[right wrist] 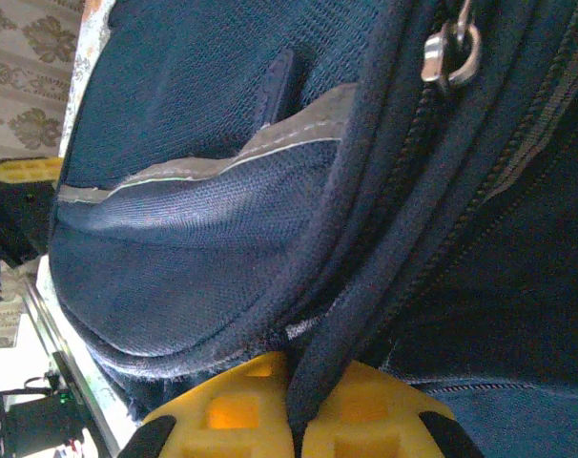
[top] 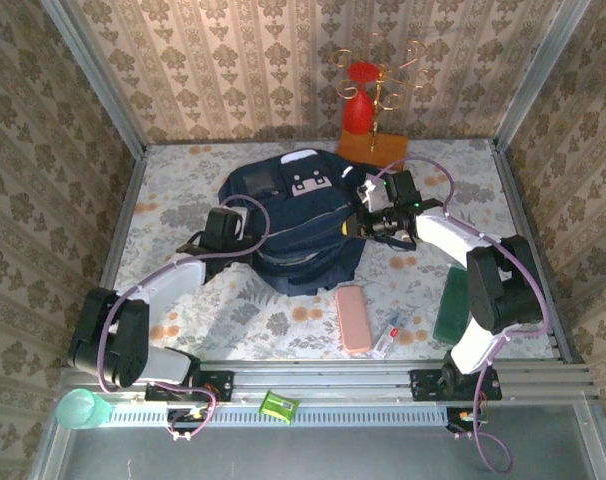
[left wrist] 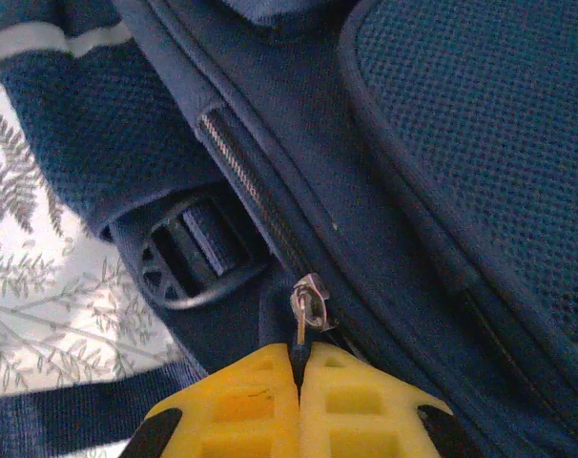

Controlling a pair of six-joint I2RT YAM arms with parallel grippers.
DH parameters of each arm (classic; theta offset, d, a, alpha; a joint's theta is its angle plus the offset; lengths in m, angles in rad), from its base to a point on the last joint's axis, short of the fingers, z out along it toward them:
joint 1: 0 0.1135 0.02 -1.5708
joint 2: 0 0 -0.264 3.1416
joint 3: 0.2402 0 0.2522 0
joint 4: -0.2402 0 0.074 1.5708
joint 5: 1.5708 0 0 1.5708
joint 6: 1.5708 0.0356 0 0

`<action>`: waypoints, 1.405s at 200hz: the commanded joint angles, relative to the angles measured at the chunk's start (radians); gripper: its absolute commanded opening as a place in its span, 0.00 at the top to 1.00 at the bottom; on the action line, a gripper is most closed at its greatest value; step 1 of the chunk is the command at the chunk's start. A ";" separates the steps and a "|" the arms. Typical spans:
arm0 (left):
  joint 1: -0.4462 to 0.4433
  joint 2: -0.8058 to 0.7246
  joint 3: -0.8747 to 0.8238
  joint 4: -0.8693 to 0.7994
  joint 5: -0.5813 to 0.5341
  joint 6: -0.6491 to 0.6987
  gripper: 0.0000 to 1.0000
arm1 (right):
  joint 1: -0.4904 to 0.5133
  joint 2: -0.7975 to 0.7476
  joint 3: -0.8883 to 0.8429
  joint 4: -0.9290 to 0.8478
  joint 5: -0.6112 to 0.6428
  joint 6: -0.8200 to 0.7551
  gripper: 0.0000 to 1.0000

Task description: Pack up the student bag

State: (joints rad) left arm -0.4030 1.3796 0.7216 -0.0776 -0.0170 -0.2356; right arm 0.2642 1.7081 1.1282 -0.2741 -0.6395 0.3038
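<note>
Tabletop (top: 423, 290), student bag (top: 293, 220) pinched in left tool (left wrist: 299, 382)

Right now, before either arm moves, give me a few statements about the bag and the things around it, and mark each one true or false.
1. The left fingers are shut on a metal zipper pull of the student bag. True.
2. The right fingers hang open, clear of the bag. False: they are shut on a corded edge of the bag's fabric.
3. The pink case is packed inside the bag. False: it lies on the table, on the near side of the bag.
4. A red vase stands beyond the bag, by the far wall. True.
</note>
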 commanded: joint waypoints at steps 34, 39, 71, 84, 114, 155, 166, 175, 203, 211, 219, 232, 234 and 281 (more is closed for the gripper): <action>0.029 -0.040 -0.033 0.039 0.043 0.005 1.00 | -0.044 0.076 0.129 -0.109 0.019 -0.057 1.00; 0.021 -0.055 -0.044 0.030 0.043 0.003 1.00 | -0.045 0.079 0.143 -0.119 0.025 -0.062 1.00; -0.088 -0.183 -0.121 0.004 0.094 -0.055 1.00 | -0.054 0.121 0.264 -0.225 0.053 -0.107 1.00; -0.106 -0.226 -0.137 -0.008 0.088 -0.073 1.00 | -0.056 0.132 0.292 -0.252 0.056 -0.128 1.00; -0.026 -0.223 -0.120 -0.040 -0.010 -0.039 1.00 | -0.062 0.158 0.317 -0.311 0.066 -0.188 1.00; 0.072 -0.114 -0.076 0.021 -0.066 0.003 1.00 | -0.086 0.186 0.342 -0.368 0.098 -0.272 1.00; 0.098 -0.083 -0.064 0.029 -0.070 0.002 1.00 | -0.096 0.188 0.344 -0.369 0.086 -0.281 1.00; 0.121 -0.066 -0.063 0.054 -0.059 -0.009 1.00 | -0.103 0.187 0.344 -0.368 0.061 -0.284 1.00; 0.156 -0.014 -0.061 0.099 -0.062 -0.043 1.00 | -0.109 0.162 0.321 -0.329 -0.032 -0.278 1.00; 0.160 0.007 -0.050 0.102 -0.062 -0.050 1.00 | -0.109 0.154 0.312 -0.315 -0.045 -0.271 1.00; 0.162 0.030 -0.036 0.101 -0.059 -0.057 1.00 | -0.109 0.146 0.303 -0.296 -0.061 -0.262 1.00; 0.164 0.065 -0.013 0.102 -0.053 -0.063 1.00 | -0.108 0.137 0.290 -0.270 -0.100 -0.242 1.00; 0.164 0.068 -0.008 0.099 -0.052 -0.064 0.99 | -0.108 0.134 0.286 -0.269 -0.106 -0.236 1.00; 0.133 -0.141 -0.062 0.051 0.023 -0.102 0.47 | -0.069 0.019 0.174 0.050 -0.227 0.078 1.00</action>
State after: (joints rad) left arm -0.2573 1.4021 0.6933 -0.0032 0.0280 -0.3088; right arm 0.1890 1.8473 1.3472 -0.4358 -0.7723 0.1810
